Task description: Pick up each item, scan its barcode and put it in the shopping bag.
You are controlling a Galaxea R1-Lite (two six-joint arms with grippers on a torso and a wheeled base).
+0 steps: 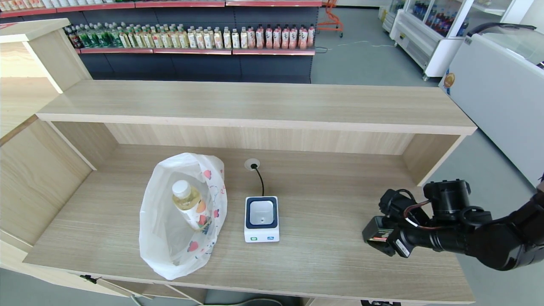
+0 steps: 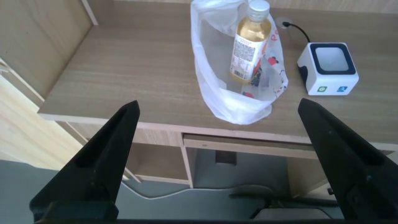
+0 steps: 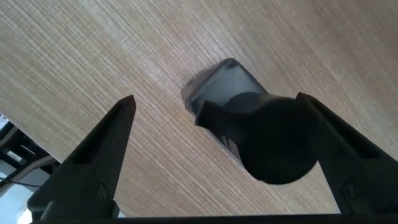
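Bottle (image 1: pixel 187 200) already inside shopping bag (image 1: pixel 159 242), beside scanner (image 1: pixel 262 219); dark pump bottle still to be scanned and bagged. Left pincer (image 2: pixel 219 109) wide, empty; right pincer (image 3: pixel 216 104) wide, empty, above tabletop (image 1: pixel 340 259).

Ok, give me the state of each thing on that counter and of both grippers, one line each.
shopping bag: mouth open, holding one bottle.
bottle: capped, leaning inside the bag.
dark pump bottle: on the counter, at the right gripper.
scanner: window facing up, uncovered, cable attached.
left gripper: open, empty.
right gripper: open, empty, over the counter.
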